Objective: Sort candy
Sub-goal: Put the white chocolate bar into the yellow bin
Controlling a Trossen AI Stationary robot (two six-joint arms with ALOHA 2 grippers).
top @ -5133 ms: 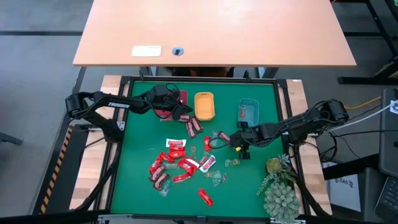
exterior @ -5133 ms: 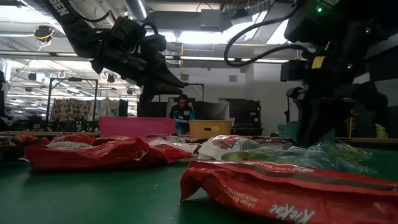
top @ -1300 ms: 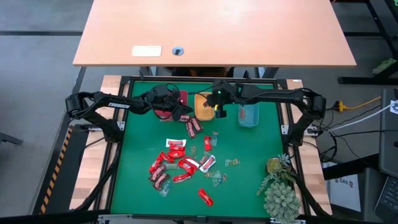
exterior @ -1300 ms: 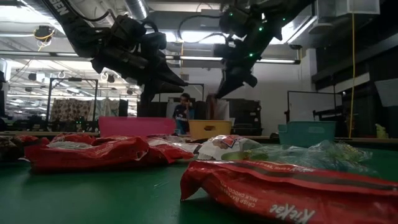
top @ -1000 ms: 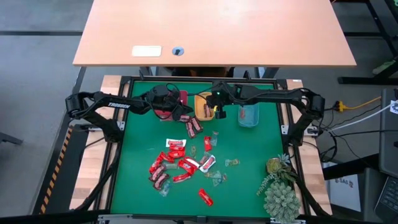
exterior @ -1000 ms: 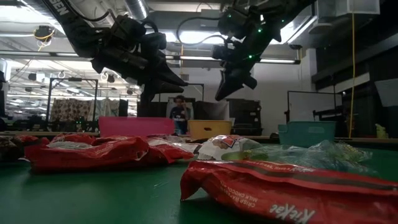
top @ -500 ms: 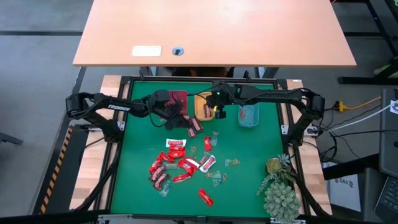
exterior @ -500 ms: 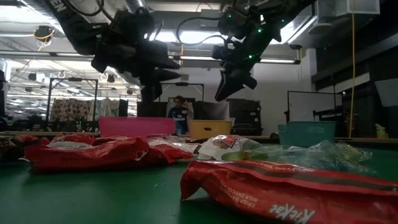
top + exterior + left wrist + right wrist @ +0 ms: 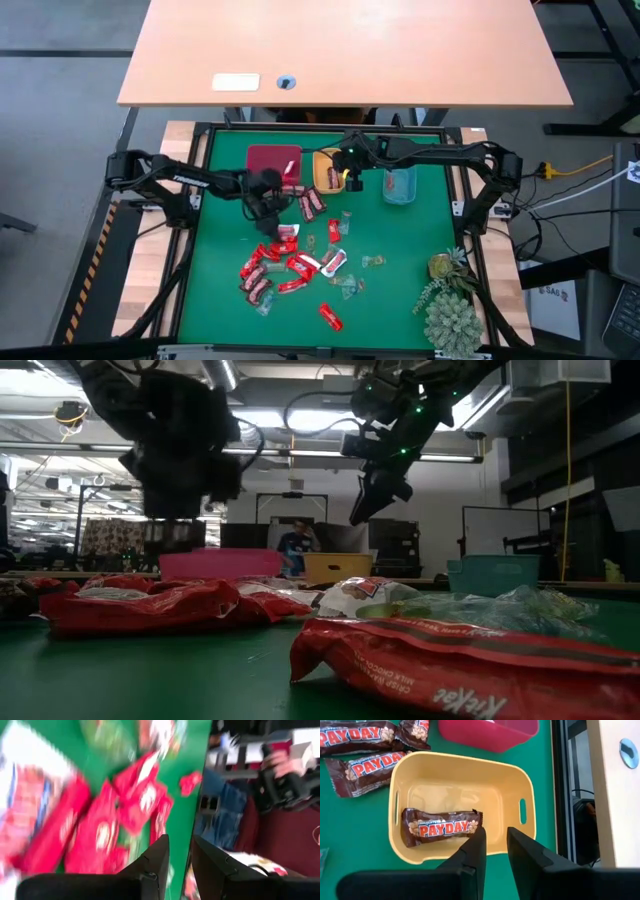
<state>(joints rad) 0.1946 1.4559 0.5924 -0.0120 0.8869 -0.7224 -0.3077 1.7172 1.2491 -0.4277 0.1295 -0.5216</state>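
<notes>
Candy is being shown scattered over the middle of the green table: red-wrapped pieces are lying in a loose cluster, with clear greenish pieces set among them and toward the plant side. Three brown-and-white bars are seen lying just in front of the red tray and the orange tray.

The right end effector is being held above the orange tray, and its fingers are seen slightly parted with nothing between them. In the right wrist view one brown PayDay bar is seen lying flat inside the orange tray, near its front wall, while three more PayDay bars are lying on the table just beside that tray.

The left end effector is being held over the far edge of the red cluster, clear of the red tray. Its fingers are seen a narrow gap apart, with nothing gripped; red wrappers are shown blurred below them.

A teal tray is seen beside the orange one, and a spiky green plant is standing at the table's near right corner. In the low view a person is seen in the room behind the table.
</notes>
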